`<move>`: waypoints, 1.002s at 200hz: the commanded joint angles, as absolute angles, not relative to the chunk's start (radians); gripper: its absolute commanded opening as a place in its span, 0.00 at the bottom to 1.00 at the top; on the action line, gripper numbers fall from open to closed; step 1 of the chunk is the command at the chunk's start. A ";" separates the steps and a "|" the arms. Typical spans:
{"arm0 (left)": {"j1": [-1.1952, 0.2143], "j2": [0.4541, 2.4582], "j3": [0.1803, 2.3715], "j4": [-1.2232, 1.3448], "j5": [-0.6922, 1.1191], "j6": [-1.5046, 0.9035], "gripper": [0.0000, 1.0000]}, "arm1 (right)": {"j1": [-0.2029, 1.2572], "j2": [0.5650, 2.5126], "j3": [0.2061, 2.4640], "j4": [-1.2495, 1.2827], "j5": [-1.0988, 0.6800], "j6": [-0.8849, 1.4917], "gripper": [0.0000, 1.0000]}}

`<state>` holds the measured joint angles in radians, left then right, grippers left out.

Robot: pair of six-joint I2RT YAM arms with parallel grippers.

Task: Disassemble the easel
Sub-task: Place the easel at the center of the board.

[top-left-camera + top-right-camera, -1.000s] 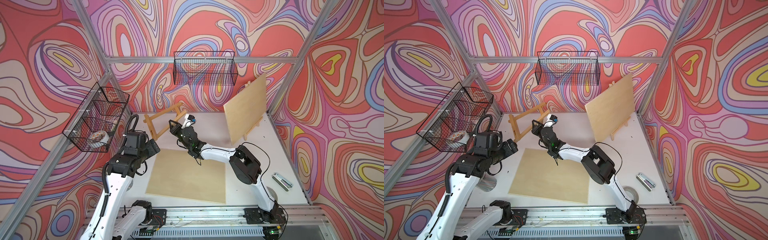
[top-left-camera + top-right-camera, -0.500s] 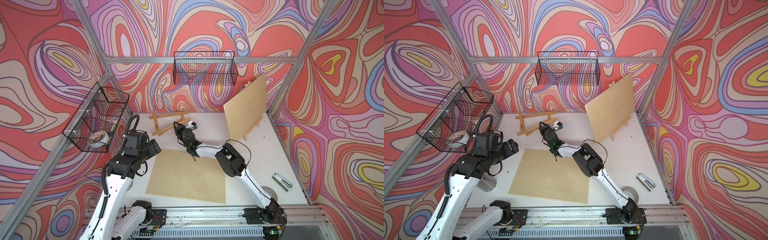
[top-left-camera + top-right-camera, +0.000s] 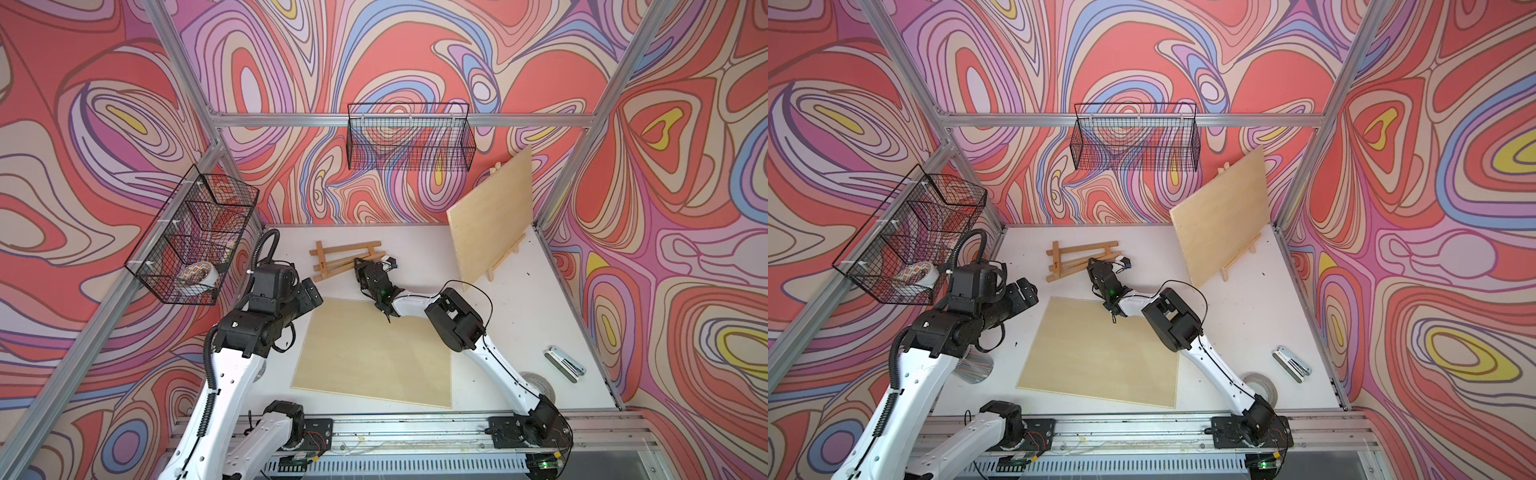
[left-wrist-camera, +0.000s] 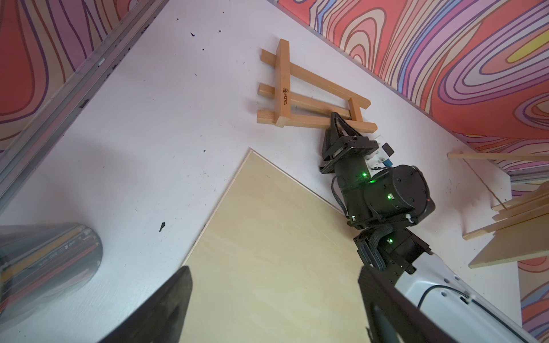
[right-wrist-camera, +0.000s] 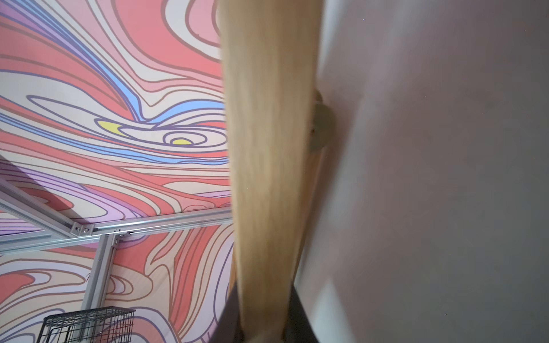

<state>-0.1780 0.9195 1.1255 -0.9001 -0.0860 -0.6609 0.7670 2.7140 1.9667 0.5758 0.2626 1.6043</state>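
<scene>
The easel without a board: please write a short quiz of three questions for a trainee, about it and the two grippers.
1. True or false: the bare easel stands upright on the table.
2. Which gripper holds the bare easel? A: the left gripper. B: the right gripper. C: neither.
3. Fill in: the left gripper's jaws are ____.

Key: 1 false, it lies flat; 2 B; 3 open.

Robot lab enclosure, aluminium frame (image 3: 340, 120), swirl-patterned walls (image 3: 415, 50), wire baskets (image 3: 409, 158), rail-mounted arms (image 3: 232, 374)
</scene>
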 commanded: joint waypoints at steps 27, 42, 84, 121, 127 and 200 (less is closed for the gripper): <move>-0.182 0.917 1.131 -0.899 -0.088 -0.654 0.91 | 0.776 2.763 2.037 0.465 0.226 1.552 0.22; -0.183 0.917 1.131 -0.899 -0.090 -0.654 0.91 | 0.784 2.769 2.067 0.382 0.220 1.549 0.36; -0.182 0.916 1.131 -0.900 -0.094 -0.655 0.91 | 0.801 2.752 2.080 0.257 0.239 1.516 0.67; -0.182 0.915 1.131 -0.901 -0.092 -0.655 0.91 | 0.809 2.737 2.116 0.134 0.243 1.470 0.71; -0.182 0.916 1.131 -0.900 -0.094 -0.655 0.91 | 0.810 2.735 2.125 0.108 0.241 1.470 0.75; -0.183 0.915 1.131 -0.898 -0.081 -0.643 0.93 | 0.823 2.587 2.093 -0.049 0.289 1.166 0.84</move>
